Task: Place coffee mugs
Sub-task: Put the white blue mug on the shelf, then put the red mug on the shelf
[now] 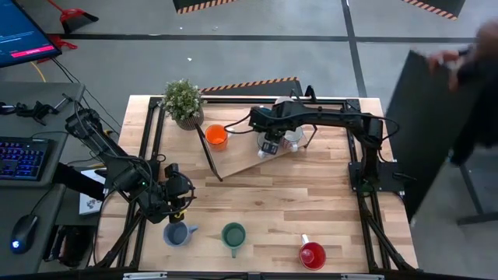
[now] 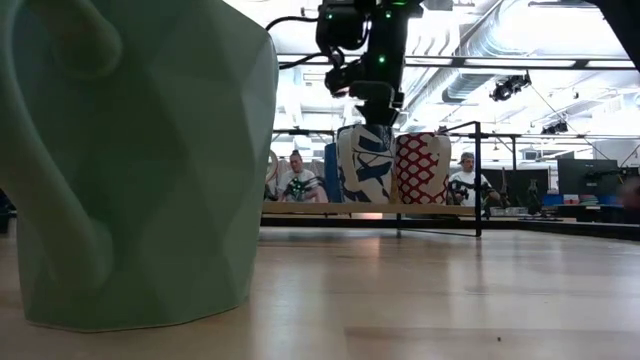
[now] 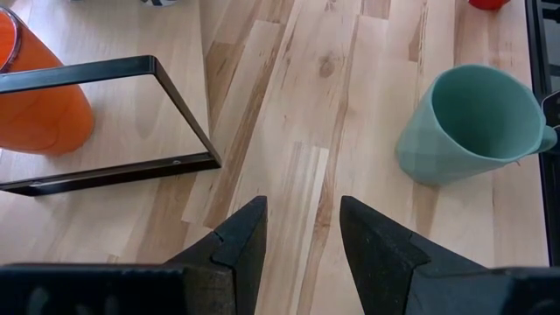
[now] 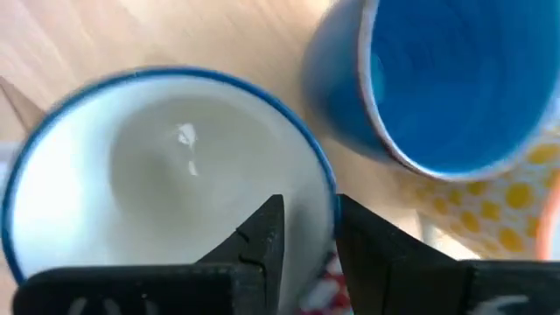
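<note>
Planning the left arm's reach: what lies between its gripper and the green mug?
Bare wood in the left wrist view, between the left gripper and green mug.

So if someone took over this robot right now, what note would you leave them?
Left gripper: open, empty, above the table near the green mug.
Right gripper: part open, astride the rim of the white mug on the raised board, beside the bright blue mug.
Still to place, it seems: grey-blue mug, green and red mug stand in a front row.
Done: white, blue, orange mug and others on the board.
</note>
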### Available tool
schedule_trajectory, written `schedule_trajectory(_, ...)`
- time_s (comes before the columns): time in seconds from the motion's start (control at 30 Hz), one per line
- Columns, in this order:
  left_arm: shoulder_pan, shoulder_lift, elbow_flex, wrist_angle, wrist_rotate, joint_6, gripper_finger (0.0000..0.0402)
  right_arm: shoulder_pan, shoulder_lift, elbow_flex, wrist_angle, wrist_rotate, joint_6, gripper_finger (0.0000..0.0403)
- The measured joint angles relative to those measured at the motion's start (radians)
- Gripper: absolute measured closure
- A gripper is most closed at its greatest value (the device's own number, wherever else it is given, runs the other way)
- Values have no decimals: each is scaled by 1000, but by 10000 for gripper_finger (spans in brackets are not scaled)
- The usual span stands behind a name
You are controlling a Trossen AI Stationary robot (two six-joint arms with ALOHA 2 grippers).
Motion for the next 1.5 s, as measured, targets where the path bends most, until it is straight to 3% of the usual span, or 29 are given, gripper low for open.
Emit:
schedule_trajectory(0.13,0,0,0,0,0,0,268,1,-26,0,-23,72,19,323)
schedule_trajectory(0.3,0,1,0,1,0,0,268,2,-83,0,-17,77,30,323)
schedule_trajectory(0.47,0,1,0,0,0,0,268,11,-156,1,16,-20,84,323)
schedule_trajectory(0.77,0,0,0,-1,14,2,268,102,-308,1,-11,-96,204,323)
schedule_trajectory(0.93,0,0,0,1,29,1,268,199,-361,1,-98,-17,305,323)
schedule_trajectory(1.13,0,0,0,0,30,1,268,322,-369,1,-157,166,432,323)
schedule_trajectory(1.33,0,0,0,0,30,0,268,452,-369,0,-211,229,488,323)
schedule_trajectory(1.5,0,0,0,1,30,0,268,559,-369,-1,-366,291,640,323)
